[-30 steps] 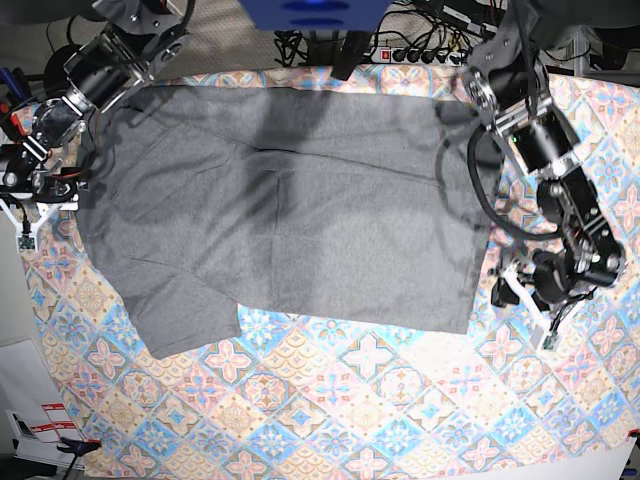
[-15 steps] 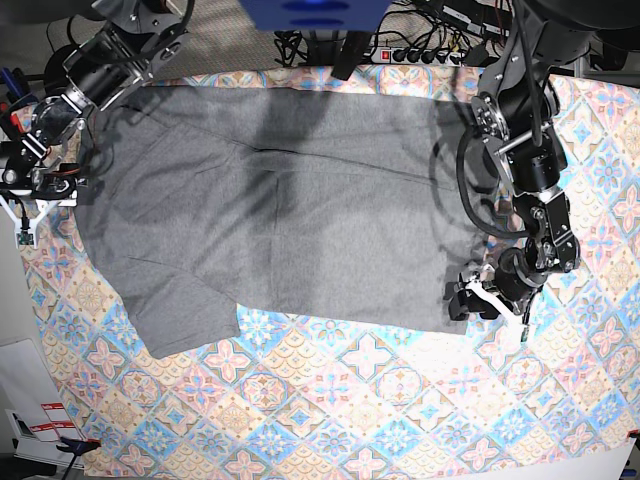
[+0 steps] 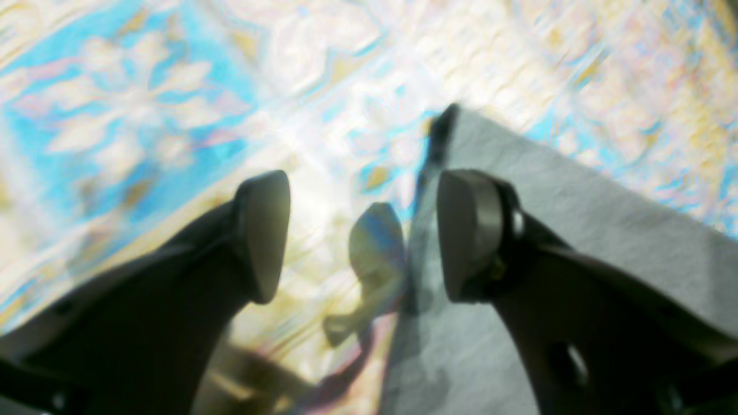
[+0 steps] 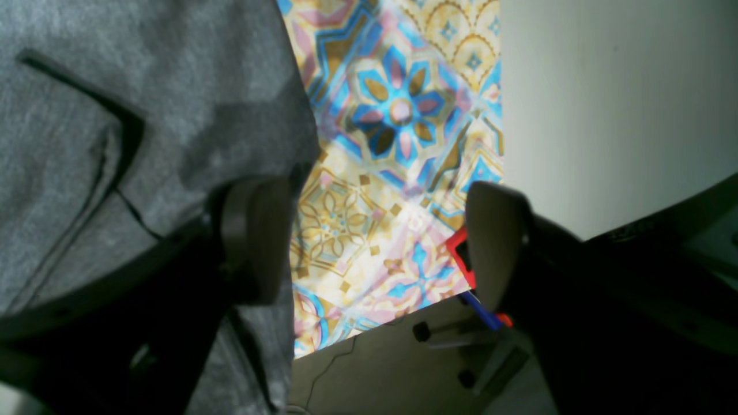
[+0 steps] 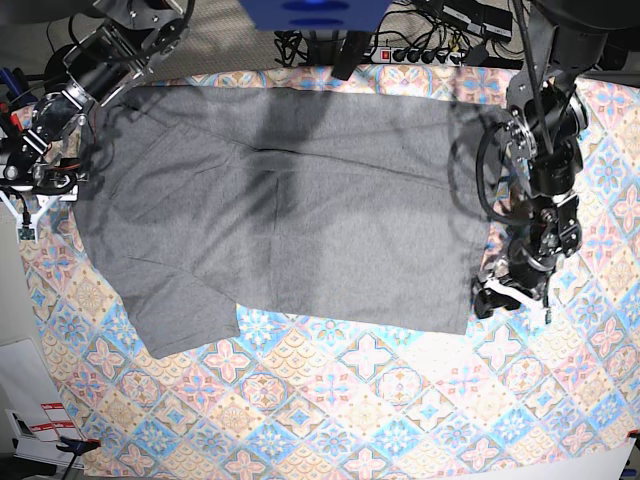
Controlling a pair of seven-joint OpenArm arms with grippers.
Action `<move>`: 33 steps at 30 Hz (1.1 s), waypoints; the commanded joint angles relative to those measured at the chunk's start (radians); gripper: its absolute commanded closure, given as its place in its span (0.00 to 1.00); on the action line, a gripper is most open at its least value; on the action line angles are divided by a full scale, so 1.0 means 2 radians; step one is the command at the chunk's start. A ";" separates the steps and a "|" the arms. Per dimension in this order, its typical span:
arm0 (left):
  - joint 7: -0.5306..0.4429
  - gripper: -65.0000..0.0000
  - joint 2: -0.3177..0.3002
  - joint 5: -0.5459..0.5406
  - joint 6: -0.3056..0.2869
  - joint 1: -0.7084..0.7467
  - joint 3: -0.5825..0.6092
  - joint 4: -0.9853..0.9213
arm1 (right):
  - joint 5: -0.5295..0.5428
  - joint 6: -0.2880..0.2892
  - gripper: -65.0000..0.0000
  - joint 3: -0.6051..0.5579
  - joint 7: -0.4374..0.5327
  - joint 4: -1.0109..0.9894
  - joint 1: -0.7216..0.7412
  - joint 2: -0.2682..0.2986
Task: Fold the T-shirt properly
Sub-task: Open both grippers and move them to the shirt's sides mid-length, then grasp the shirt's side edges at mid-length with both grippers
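Note:
The grey T-shirt (image 5: 290, 210) lies spread flat on the patterned tablecloth (image 5: 380, 400), one sleeve pointing toward the front left. My left gripper (image 5: 510, 297) is down at the table, part open, at the shirt's front right corner. In the left wrist view that corner (image 3: 576, 202) runs up between the jaws of the left gripper (image 3: 366, 236), one finger (image 3: 470, 230) over the cloth of the shirt and the other over the tablecloth. My right gripper (image 5: 32, 192) is open at the shirt's left edge. In the right wrist view one finger (image 4: 253, 236) of the right gripper (image 4: 375, 242) is over the grey fabric (image 4: 115, 115) and the other past the table's edge.
A power strip with cables (image 5: 430, 52) lies behind the table, and a blue block (image 5: 315, 12) hangs over the back middle. White sheets (image 5: 40, 420) sit off the table's front left corner. A red and blue item (image 4: 464, 259) shows below the table's left edge.
The left gripper has come down to the table at the shirt's front right corner. The right gripper has crept slightly toward the back. The shirt has not moved.

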 commanded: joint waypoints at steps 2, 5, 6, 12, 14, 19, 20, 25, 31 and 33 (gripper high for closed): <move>-0.015 0.41 -0.007 0.019 -0.004 -0.037 0.001 -0.029 | -0.001 -0.003 0.28 0.000 0.006 0.011 0.006 0.011; -0.017 0.41 -0.004 0.075 -0.004 -0.071 0.001 -0.081 | -0.001 -0.003 0.28 0.000 0.006 0.011 0.006 0.011; -0.017 0.41 -0.003 0.088 -0.004 -0.079 0.000 -0.093 | -0.001 -0.003 0.28 0.000 0.006 0.011 0.006 0.011; -0.014 0.41 -0.003 0.101 -0.008 -0.094 -0.001 -0.113 | -0.001 -0.003 0.28 0.001 0.006 0.011 0.006 0.011; -0.014 0.38 0.009 0.109 -0.021 -0.094 -0.001 -0.114 | -0.001 -0.003 0.28 0.001 0.006 0.011 0.006 0.011; 0.011 0.38 0.034 0.146 -0.052 -0.091 -0.001 -0.111 | -0.001 -0.003 0.28 0.001 0.008 0.011 0.011 0.011; 0.011 0.38 0.035 0.144 -0.052 -0.090 -0.001 -0.111 | -0.001 -0.003 0.28 0.000 0.009 0.010 0.017 0.011; 0.013 0.38 0.034 0.148 -0.052 -0.083 -0.001 -0.113 | -0.001 -0.003 0.28 0.000 0.050 -0.061 0.087 0.014; 0.013 0.38 0.033 0.149 -0.052 -0.070 -0.001 -0.113 | -0.001 -0.003 0.28 0.000 0.094 -0.187 0.180 0.027; 0.013 0.38 0.033 0.149 -0.052 -0.064 -0.001 -0.111 | -0.001 -0.003 0.28 -0.006 0.117 -0.218 0.199 0.027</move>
